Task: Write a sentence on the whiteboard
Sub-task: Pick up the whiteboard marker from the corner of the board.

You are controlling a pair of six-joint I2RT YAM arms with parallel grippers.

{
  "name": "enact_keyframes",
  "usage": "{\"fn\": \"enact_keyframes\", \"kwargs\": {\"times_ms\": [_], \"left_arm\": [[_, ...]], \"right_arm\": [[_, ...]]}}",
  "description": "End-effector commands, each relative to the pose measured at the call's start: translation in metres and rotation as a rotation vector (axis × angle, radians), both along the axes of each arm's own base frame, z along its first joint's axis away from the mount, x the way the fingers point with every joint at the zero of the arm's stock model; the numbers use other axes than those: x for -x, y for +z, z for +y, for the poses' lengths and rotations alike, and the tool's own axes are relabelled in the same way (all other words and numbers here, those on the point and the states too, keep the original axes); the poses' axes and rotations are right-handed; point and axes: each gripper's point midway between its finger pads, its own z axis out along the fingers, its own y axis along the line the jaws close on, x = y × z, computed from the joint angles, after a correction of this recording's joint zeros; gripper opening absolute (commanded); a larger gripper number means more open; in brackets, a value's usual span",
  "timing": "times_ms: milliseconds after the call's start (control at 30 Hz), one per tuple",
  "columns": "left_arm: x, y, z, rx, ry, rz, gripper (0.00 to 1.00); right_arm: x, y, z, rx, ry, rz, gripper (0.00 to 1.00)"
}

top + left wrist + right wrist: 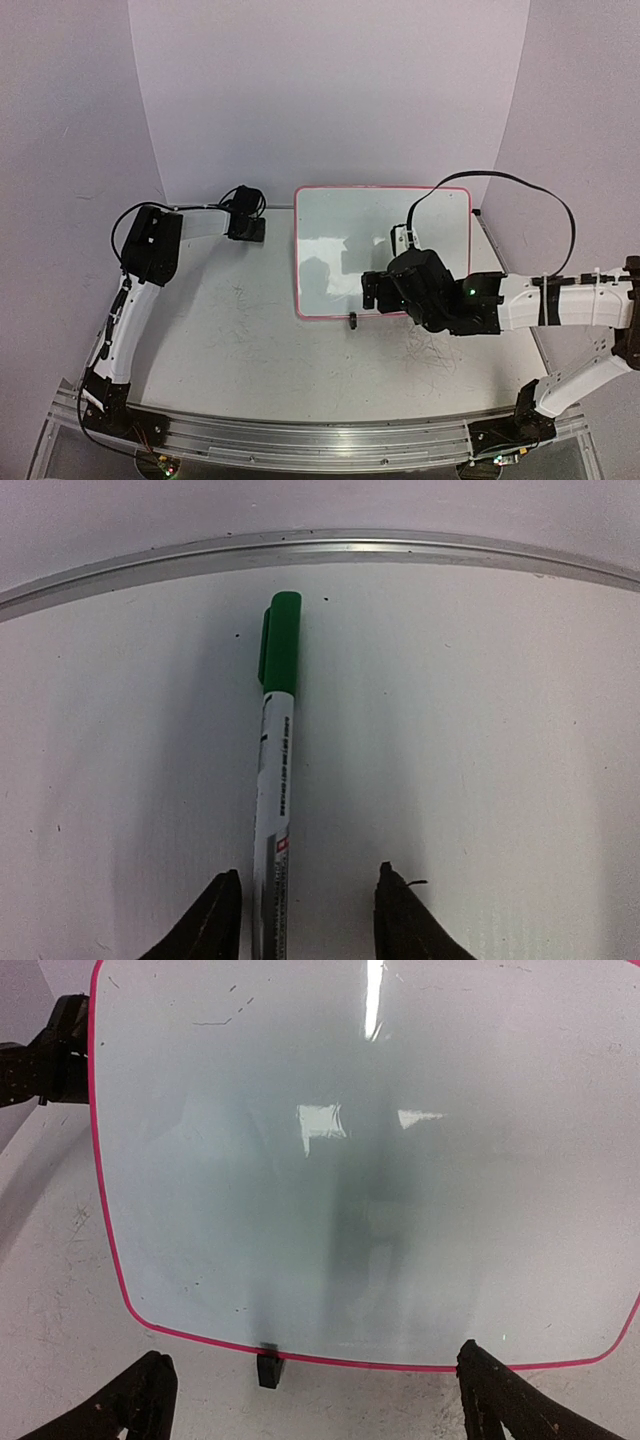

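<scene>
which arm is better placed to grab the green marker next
Left. The left claw is down over the green marker, which lies between its open fingers on the table. The right claw hangs open over the blank whiteboard, no marker in its view.

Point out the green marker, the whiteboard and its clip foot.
green marker (273, 780), left wrist view, white barrel.
whiteboard (350, 1160), right wrist view, bare writing face.
clip foot (268, 1369), right wrist view, black block.

Overhead camera behind the arm bases looks down across the worktop. Left wrist view: close above a green marker. Right wrist view: close on the whiteboard, shared with overhead.
</scene>
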Motion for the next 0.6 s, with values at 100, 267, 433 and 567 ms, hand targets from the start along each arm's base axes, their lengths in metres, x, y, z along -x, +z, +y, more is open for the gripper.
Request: {"fn": "enact_keyframes", "kwargs": {"times_ms": [100,267,433,567], "left_arm": [[0.003,0.002,0.004,-0.038,0.001,0.014,0.27],[0.015,0.013,0.01,-0.041,0.011,0.026,0.16],[0.031,0.011,0.018,-0.062,0.01,0.057,0.04],[0.041,0.024,0.022,-0.059,0.012,0.055,0.0]], "right_arm": [[-0.011,0.049,-0.001,-0.062,-0.033,-0.091,0.98],[-0.004,0.064,-0.001,-0.106,-0.005,-0.075,0.95],[0.003,0.078,-0.008,-0.169,0.006,-0.078,0.95],[0.005,0.086,-0.012,-0.185,0.002,-0.093,0.95]]}}
